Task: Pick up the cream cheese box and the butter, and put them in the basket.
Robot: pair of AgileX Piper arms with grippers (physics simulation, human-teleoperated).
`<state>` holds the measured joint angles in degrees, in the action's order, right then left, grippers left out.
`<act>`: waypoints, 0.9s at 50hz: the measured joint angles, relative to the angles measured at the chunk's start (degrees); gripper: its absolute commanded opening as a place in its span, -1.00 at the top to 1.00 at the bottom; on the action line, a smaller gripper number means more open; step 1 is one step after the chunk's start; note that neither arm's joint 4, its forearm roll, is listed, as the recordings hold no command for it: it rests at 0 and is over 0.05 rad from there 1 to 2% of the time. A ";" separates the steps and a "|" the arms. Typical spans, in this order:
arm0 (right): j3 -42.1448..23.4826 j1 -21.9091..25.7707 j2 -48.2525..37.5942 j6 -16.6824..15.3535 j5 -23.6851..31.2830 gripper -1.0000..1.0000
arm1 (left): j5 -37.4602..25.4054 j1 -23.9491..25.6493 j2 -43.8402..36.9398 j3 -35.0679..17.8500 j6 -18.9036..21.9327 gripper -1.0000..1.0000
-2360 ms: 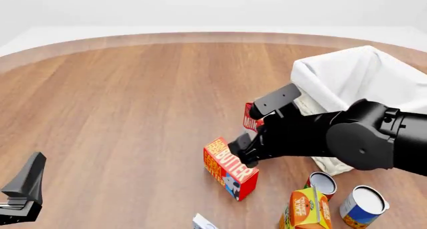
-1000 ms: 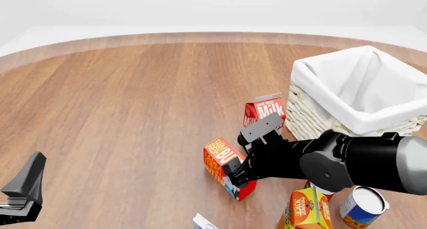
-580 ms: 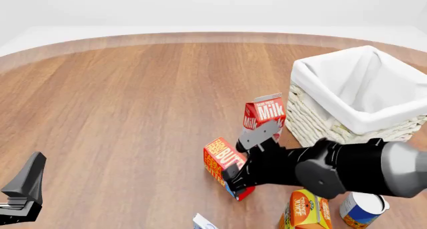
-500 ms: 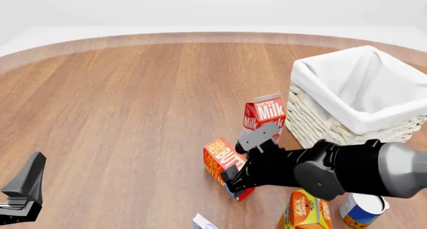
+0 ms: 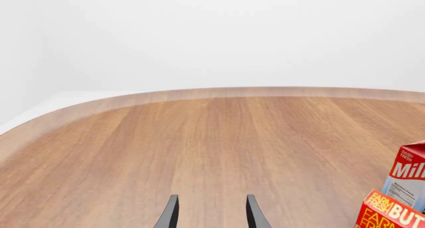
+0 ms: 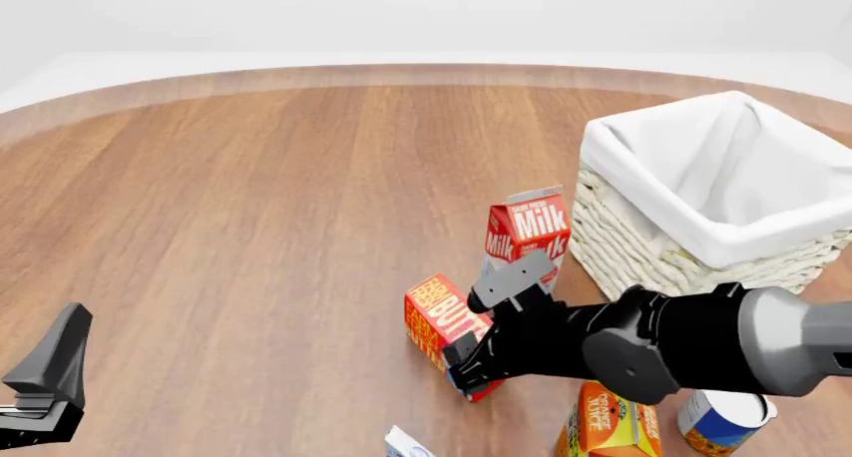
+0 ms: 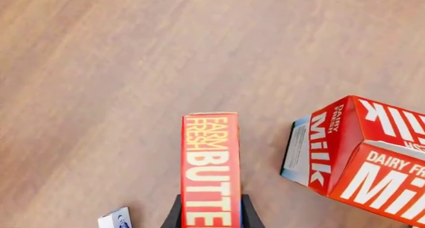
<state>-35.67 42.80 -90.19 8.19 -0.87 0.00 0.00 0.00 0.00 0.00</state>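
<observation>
The butter (image 6: 437,315), a red-orange carton, rests on the table in front of the milk carton. My right gripper (image 6: 464,365) is low over its near end. In the right wrist view, my right gripper (image 7: 211,215) has one finger pressed against each long side of the butter (image 7: 211,163), shut on it. The cream cheese box (image 6: 405,444) lies at the front edge, also showing in the right wrist view (image 7: 115,219). The basket (image 6: 745,242) stands at the right. My left gripper (image 6: 54,362) is open and empty at the far left, as its own view (image 5: 210,213) shows.
A red-white milk carton (image 6: 529,232) stands between the butter and the basket. An orange juice carton (image 6: 613,419) and a can (image 6: 723,413) stand at the front right, close under my right arm. Bare wood stretches left and far.
My right gripper has sunk lower over the butter and its fingers now flank the carton. The left arm has not moved.
</observation>
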 measured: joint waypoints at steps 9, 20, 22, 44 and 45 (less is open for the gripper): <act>-0.24 0.21 0.00 -0.39 0.39 1.00 | 0.00 0.00 0.00 0.00 0.00 -1.00; -1.01 0.39 0.85 -1.33 2.52 1.00 | 0.00 0.00 0.00 0.00 0.00 -1.00; -1.29 0.37 1.05 -1.69 3.09 1.00 | 0.00 0.00 0.00 0.00 0.00 -1.00; -7.39 0.48 6.97 -5.31 13.47 1.00 | 0.00 0.00 0.00 0.00 0.00 -1.00; -7.72 0.48 7.36 -5.43 14.01 1.00 | 0.00 0.00 0.00 0.00 0.00 -1.00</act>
<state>-43.39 43.28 -82.83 2.76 13.13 0.00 0.00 0.00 0.00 0.00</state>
